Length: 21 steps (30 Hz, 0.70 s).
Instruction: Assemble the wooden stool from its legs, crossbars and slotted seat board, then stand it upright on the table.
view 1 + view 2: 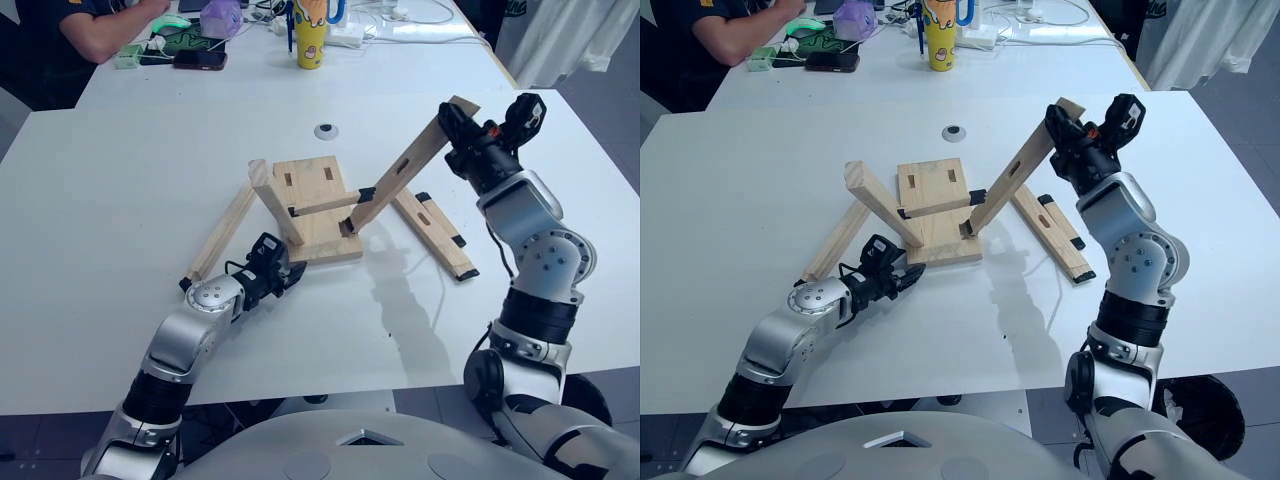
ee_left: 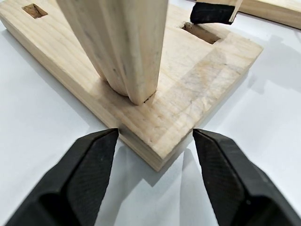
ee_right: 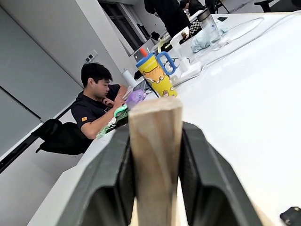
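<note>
Seat board (image 2: 197, 89) corner near parted left jaws, right jaws clamped on top of tilted leg (image 3: 155, 155)

Both eye views look forward and down from the head over the table (image 1: 100, 200), sharing the seat (image 1: 305, 178) at centre and the cup (image 1: 311, 40) at 12 o'clock. The left wrist view sits low, very close to the seat's corner. The right wrist view looks along a leg (image 3: 155, 155), close up, toward the cup.
</note>
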Tool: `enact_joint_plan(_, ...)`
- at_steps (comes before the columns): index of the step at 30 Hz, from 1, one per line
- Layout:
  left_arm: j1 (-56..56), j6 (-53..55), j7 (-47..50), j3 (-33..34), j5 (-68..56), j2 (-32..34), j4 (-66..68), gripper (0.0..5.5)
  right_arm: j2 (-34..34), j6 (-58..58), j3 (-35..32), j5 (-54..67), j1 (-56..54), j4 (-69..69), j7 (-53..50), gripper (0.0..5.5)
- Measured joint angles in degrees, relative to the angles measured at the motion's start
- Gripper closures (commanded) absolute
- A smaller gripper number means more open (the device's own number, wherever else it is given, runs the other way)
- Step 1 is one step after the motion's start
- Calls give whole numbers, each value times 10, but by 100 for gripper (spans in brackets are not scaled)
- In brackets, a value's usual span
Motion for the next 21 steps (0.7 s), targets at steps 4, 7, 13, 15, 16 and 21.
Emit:
enact_joint_plan(4, 1, 0, -1, 1, 0, -1, -1, 255, 11, -4, 1, -2, 0, -11, -1, 445)
enact_joint_plan(7, 1, 3, -1, 2, 0, -2, -2, 255, 10, -5, 11, -22, 10, -19, 0, 445)
enact_joint_plan(13, 2, 5, -1, 5, 0, -4, -3, 255, 14, -11, 25, -38, 31, -43, 7, 445)
enact_joint_plan(15, 2, 6, 0, 6, 0, -4, -3, 255, 15, -18, 33, -47, 38, -52, 8, 445)
enact_joint_plan(16, 2, 6, 0, 7, 0, -5, -3, 255, 15, -25, 39, -56, 41, -56, 12, 445)
enact_joint_plan(21, 1, 6, 1, 10, 1, -13, -4, 255, 20, -61, 61, -97, 48, -63, 25, 445)
